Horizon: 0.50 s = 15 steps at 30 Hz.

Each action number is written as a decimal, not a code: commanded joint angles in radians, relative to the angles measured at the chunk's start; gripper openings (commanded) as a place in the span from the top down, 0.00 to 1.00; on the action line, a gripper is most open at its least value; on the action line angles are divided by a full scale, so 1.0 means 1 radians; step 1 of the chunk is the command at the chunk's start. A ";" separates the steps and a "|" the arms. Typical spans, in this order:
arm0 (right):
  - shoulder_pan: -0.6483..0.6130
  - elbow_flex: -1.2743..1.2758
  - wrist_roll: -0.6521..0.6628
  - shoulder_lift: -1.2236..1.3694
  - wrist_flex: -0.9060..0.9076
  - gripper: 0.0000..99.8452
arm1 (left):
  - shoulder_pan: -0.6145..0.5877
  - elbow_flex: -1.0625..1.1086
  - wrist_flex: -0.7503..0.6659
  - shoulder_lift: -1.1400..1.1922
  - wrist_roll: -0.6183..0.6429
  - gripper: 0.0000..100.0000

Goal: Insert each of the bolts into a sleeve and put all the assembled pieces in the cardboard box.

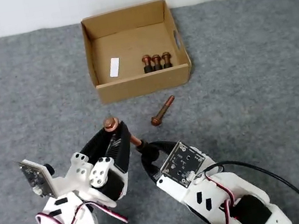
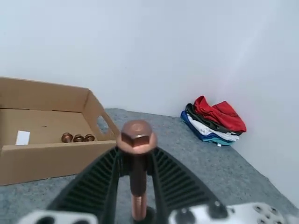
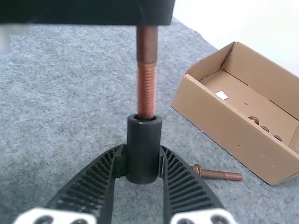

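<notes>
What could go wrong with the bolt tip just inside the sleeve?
The bolt, held by the left pincer, has only its threaded tip in the sleeve in the right pincer; any tilt could jam it or pop it out. The loose bolt lying before the cardboard box could get knocked aside.

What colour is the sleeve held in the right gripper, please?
Black; the sleeve shows best in the right wrist view.

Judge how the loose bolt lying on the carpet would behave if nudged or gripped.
The loose bolt looks like solid metal, so probably stiff and heavy for its size. Its round shank could roll if nudged, though the wider head and carpet would likely curb that.
</notes>
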 commanded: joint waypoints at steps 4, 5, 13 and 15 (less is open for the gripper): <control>0.010 -0.031 0.011 -0.008 -0.031 0.99 | 0.012 0.001 -0.005 0.000 0.003 1.00; 0.010 -0.031 0.011 -0.008 -0.031 0.99 | 0.034 0.001 0.012 0.000 0.003 1.00; 0.010 -0.026 0.011 -0.007 -0.031 0.99 | 0.104 0.001 0.043 0.000 0.003 1.00; 0.010 -0.026 0.011 -0.008 -0.031 0.99 | 0.104 0.001 0.051 0.000 0.003 1.00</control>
